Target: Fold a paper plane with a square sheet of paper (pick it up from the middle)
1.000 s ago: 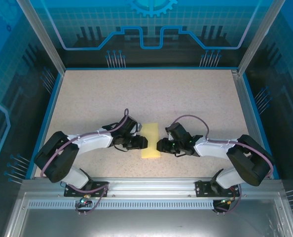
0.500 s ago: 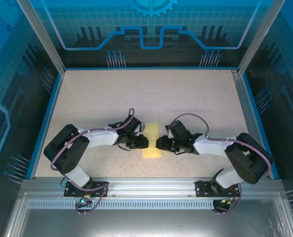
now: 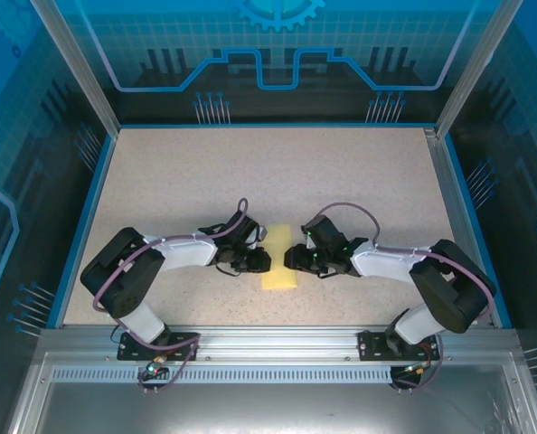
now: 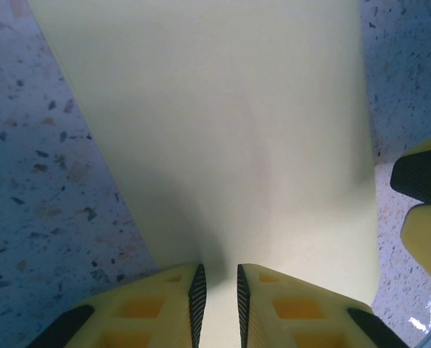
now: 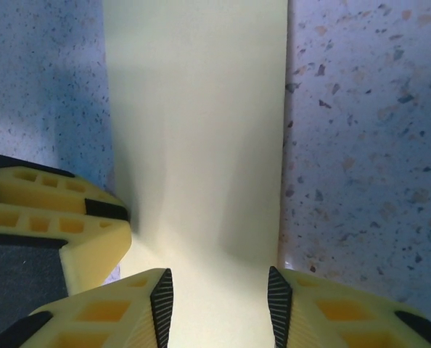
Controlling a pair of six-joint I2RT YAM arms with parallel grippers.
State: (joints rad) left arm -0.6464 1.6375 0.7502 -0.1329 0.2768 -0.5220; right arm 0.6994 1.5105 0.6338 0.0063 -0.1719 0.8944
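Narrowly, the left tool (image 4: 219, 281) stands open over the paper sheet (image 4: 223, 130); the right tool (image 5: 220, 284) gapes over it.

We see a speckled beige table (image 3: 277, 172) edged by a blue rim (image 3: 87, 217). At twelve o'clock stands a translucent blue panel (image 3: 277, 54) printed with circuit lines. Aluminium posts (image 3: 75, 63) rise at ten and two o'clock, and a metal rail (image 3: 277, 348) runs at six.

Square sheet of paper (image 4: 223, 130) ahead of the left end effector (image 4: 219, 290): smooth, matt. Table (image 4: 34, 181) beneath: speckled, stone-like, slightly glossy.
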